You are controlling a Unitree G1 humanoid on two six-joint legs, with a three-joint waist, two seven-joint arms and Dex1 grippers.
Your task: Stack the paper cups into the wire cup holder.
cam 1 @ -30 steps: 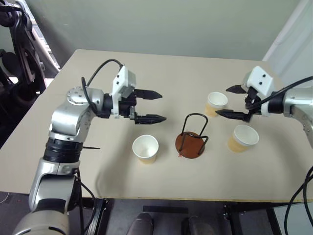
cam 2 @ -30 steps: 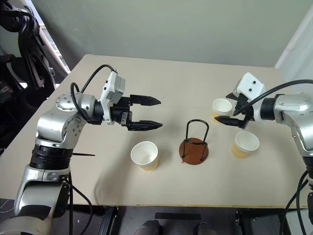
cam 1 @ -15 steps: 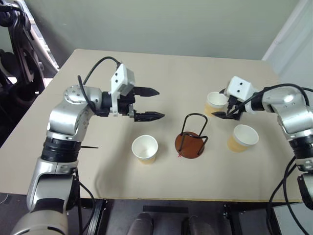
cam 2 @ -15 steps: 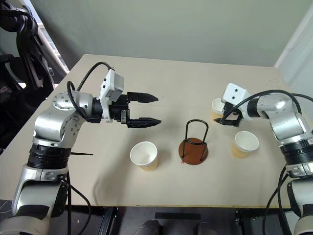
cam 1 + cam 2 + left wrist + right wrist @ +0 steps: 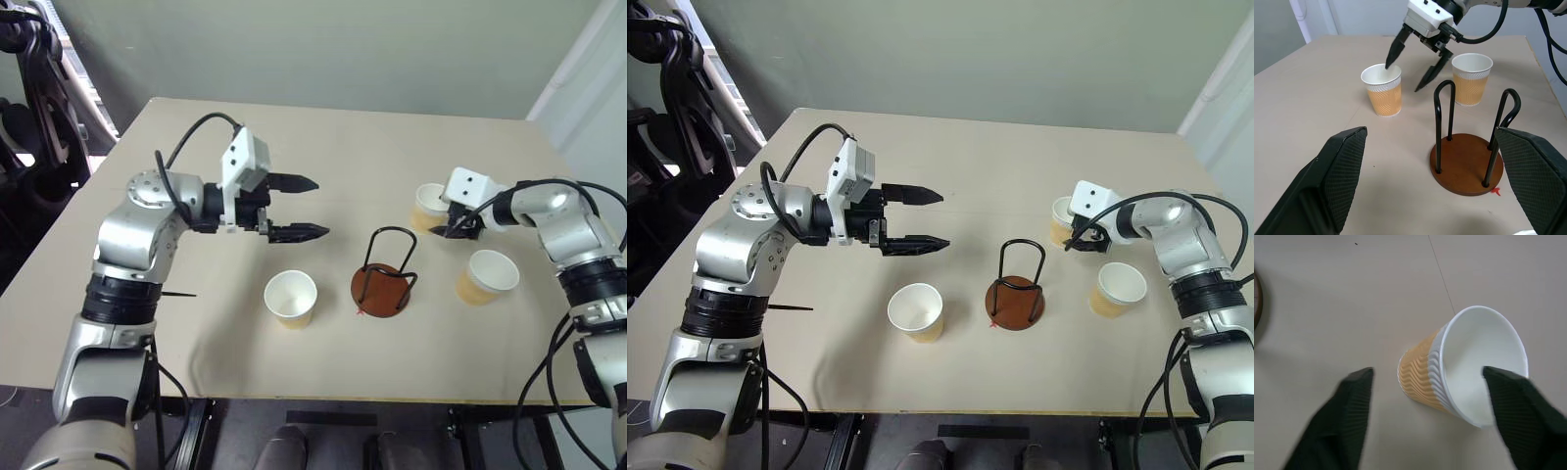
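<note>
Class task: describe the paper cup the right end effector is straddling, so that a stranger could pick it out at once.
Start at the wire cup holder in the middle of the table. Of the two cups on its right side, it is the farther paper cup; unlike its neighbours, it has one finger of the right end effector inside its rim.

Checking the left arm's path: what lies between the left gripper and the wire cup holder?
Bare tabletop. In the left eye view, nothing sits between the left gripper and the wire cup holder; the nearest paper cup stands off that line.

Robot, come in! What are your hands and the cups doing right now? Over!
Right gripper open, one finger inside far cup, one outside. Left gripper open, holding nothing. Wire cup holder without cups. Nothing in the way.
</note>
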